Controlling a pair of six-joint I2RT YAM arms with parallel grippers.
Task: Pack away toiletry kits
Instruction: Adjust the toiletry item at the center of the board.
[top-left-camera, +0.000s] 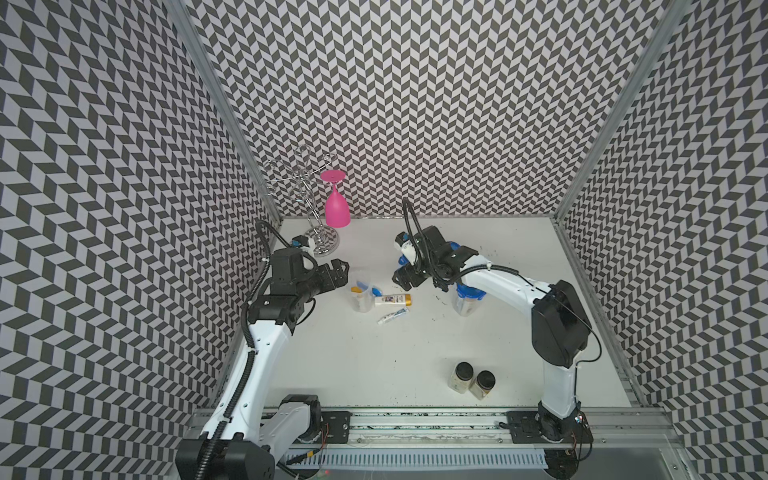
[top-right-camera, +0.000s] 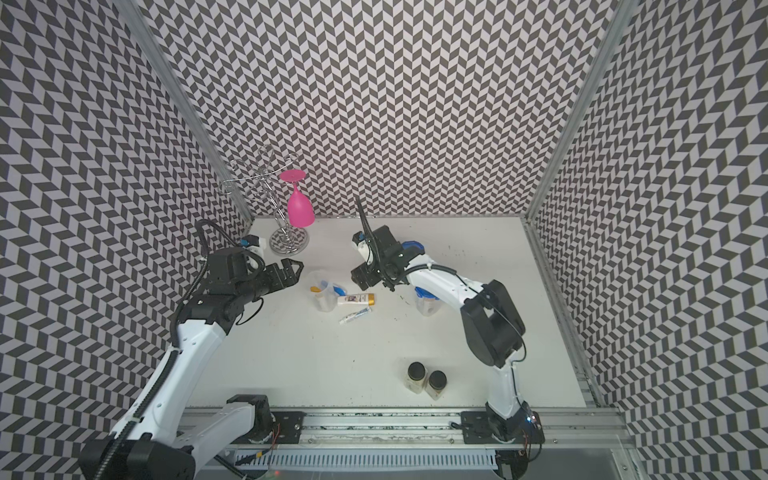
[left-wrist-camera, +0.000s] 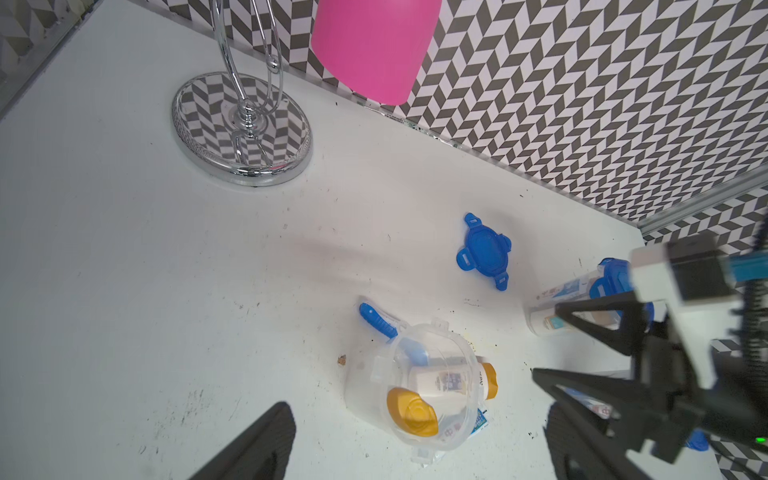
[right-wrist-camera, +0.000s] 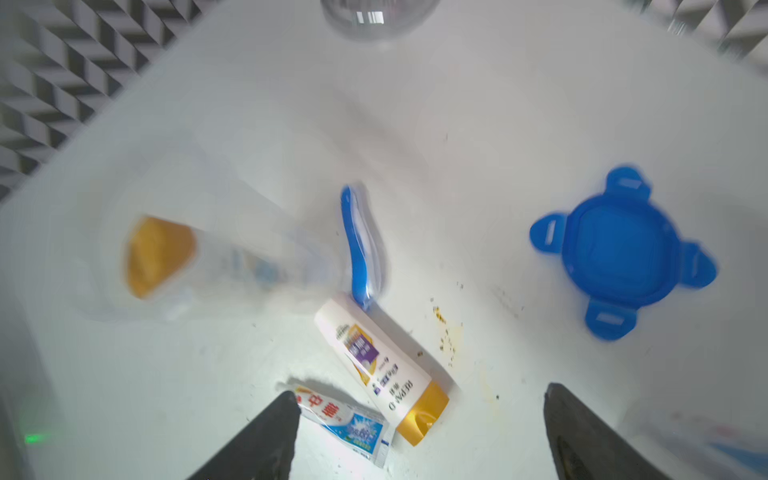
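**Three tubs, one open, both grippers spread and empty**

Three tall clear tubs are on a white table (top-left-camera: 374, 365). One of them, the open tub (top-left-camera: 360, 298), has no lid and stands between the two arms. Every place below is given from it.

- **Bottles, two:** The packed bottle (left-wrist-camera: 411, 411) stands inside the open tub, gold cap up. The lying bottle (top-left-camera: 392, 300) rests on its side just beside the tub, toward the right arm, with its gold cap pointing away.
- **Toothbrush, one:** The blue toothbrush (left-wrist-camera: 376, 320) is in a clear wrapper just behind the tub. Whether it touches the tub cannot be told.
- **Toothpaste, one:** The white-blue toothpaste tube (top-left-camera: 392, 318) lies on the table near the tub, on the right-arm side, closer to the front rail.
- **Lids, three:** The loose lid (left-wrist-camera: 484, 251), blue with four tabs, lies flat behind the tub toward the back wall. The other two are on tubs.
- **Lidded tubs, two:** The near lidded tub (top-left-camera: 469, 301) and the far lidded tub (left-wrist-camera: 557, 299) sit well apart from the open tub on the right-arm side, partly hidden by that arm.

The left gripper (top-left-camera: 340, 268) hovers near the tub on the left-arm side, jaws spread wide, holding nothing. The right gripper (top-left-camera: 401, 282) hangs over the lying bottle and the tube, jaws also wide, with nothing between them.

Two black-capped jars (top-left-camera: 462, 376) stand together well in front of the tub. One pink wine glass (top-left-camera: 336, 208) hangs upside down on one chrome rack (top-left-camera: 309, 199) behind the tub.
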